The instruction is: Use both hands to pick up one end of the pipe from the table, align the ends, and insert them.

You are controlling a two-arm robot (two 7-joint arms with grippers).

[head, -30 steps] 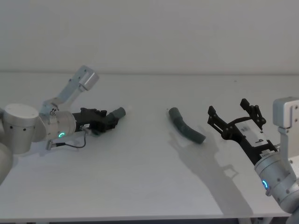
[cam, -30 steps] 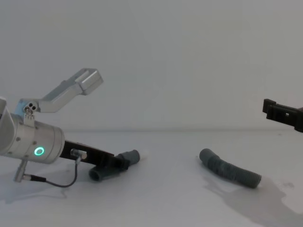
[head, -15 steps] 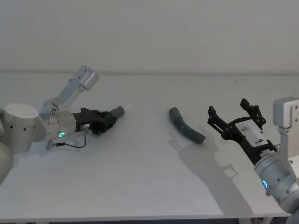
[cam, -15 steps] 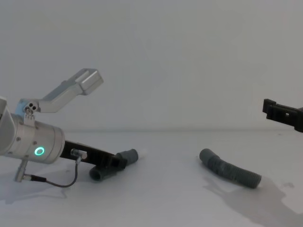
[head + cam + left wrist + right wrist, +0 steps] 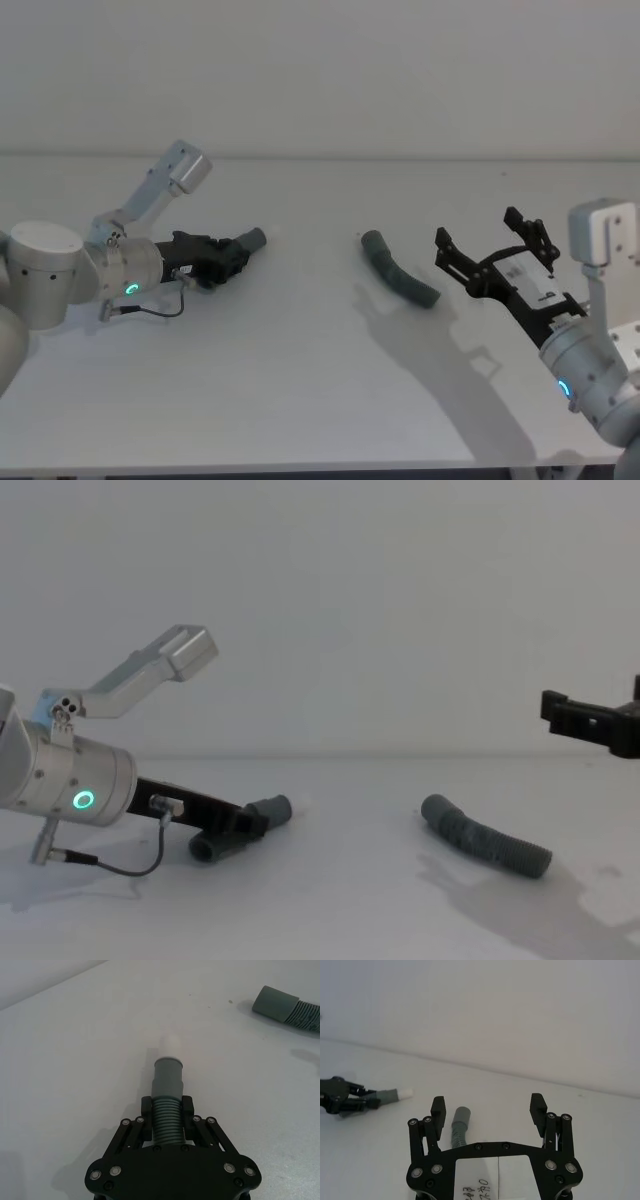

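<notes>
While my left fingers (image 5: 146, 1110) pinch the shorter hose piece (image 5: 167, 1077), cuff pointing out for mating, my right fingers (image 5: 438, 1110) hang spread near the longer piece (image 5: 400, 280) on the surface (image 5: 300, 380).

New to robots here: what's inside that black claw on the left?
The left gripper is shut on the shorter pipe piece: ribbed middle between its fingers, cuff poking out. The stretch beneath the gripper's body is covered.

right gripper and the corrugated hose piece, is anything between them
Nothing. In the head view, only bare white table separates the open right gripper from the corrugated hose piece.
</notes>
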